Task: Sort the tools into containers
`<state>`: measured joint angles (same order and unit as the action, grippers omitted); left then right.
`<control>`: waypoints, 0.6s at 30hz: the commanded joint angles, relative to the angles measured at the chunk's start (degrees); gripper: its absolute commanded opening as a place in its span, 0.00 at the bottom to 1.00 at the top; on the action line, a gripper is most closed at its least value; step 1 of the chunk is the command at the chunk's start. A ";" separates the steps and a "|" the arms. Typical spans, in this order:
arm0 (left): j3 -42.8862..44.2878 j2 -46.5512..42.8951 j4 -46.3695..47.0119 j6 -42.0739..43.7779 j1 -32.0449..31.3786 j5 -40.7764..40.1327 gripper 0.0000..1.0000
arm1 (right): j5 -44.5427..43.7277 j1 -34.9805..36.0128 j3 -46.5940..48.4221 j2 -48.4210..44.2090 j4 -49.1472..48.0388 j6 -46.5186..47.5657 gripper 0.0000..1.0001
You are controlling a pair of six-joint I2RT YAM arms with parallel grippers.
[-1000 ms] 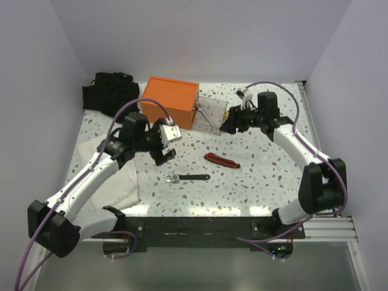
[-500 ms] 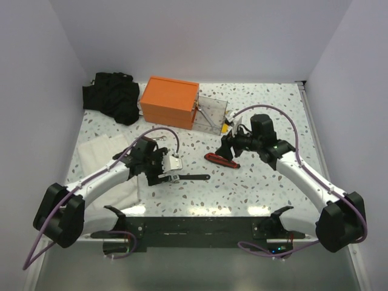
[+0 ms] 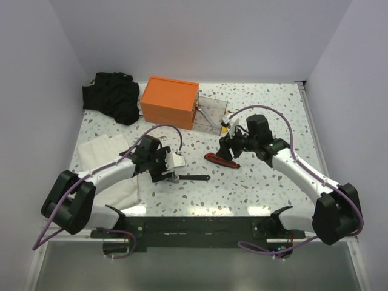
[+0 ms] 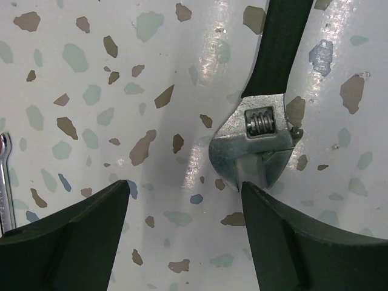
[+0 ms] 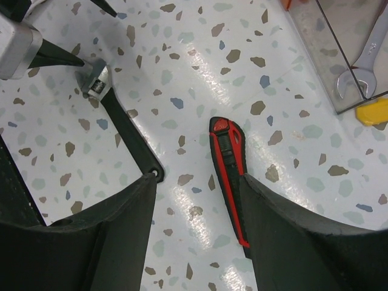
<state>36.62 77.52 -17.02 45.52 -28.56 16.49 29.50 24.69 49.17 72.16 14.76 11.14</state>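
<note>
A dark-handled adjustable wrench [image 4: 259, 142] lies on the speckled table, its silver head just beyond my left gripper [image 4: 183, 185], which is open with bare table between the fingers. The wrench handle [image 3: 195, 177] points right. A red-and-black utility knife [image 5: 229, 173] lies under my right gripper [image 5: 197, 179], which is open; the knife's near end runs beneath the right finger [image 5: 303, 242]. The clear tray [image 5: 315, 42] beside the orange box [image 3: 170, 100] holds a silver wrench [image 5: 359, 68]. A yellow tool [image 5: 373, 113] shows at the tray's corner. Another small silver wrench [image 4: 5, 179] lies behind the left gripper.
A black cloth bundle [image 3: 112, 95] sits at the back left. A white cloth [image 3: 106, 159] lies under the left arm. The white walls close in on the back, left and right. The two grippers work well apart.
The left arm swung down from beside the orange box to the wrench head, its jaws narrowing a little. The right arm drew back from the tray to hover over the red-and-black knife.
</note>
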 commanded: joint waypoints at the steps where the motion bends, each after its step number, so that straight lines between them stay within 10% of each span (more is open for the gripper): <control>1: -0.32 0.62 1.72 -0.78 -0.53 1.97 0.79 | 0.30 -0.08 0.49 0.61 -2.46 0.99 0.61; 9: -0.50 5.10 5.06 -5.52 -2.12 1.26 0.70 | -0.14 3.43 0.14 4.56 -1.94 6.61 0.61; 18: 6.16 13.36 -3.96 -11.32 -2.03 4.24 0.20 | -0.93 14.42 0.05 11.07 -4.04 15.66 0.61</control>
<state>39.81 85.41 -13.52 37.01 -30.57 19.81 29.23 35.51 49.12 81.41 13.26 20.82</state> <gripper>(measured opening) 0.267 0.605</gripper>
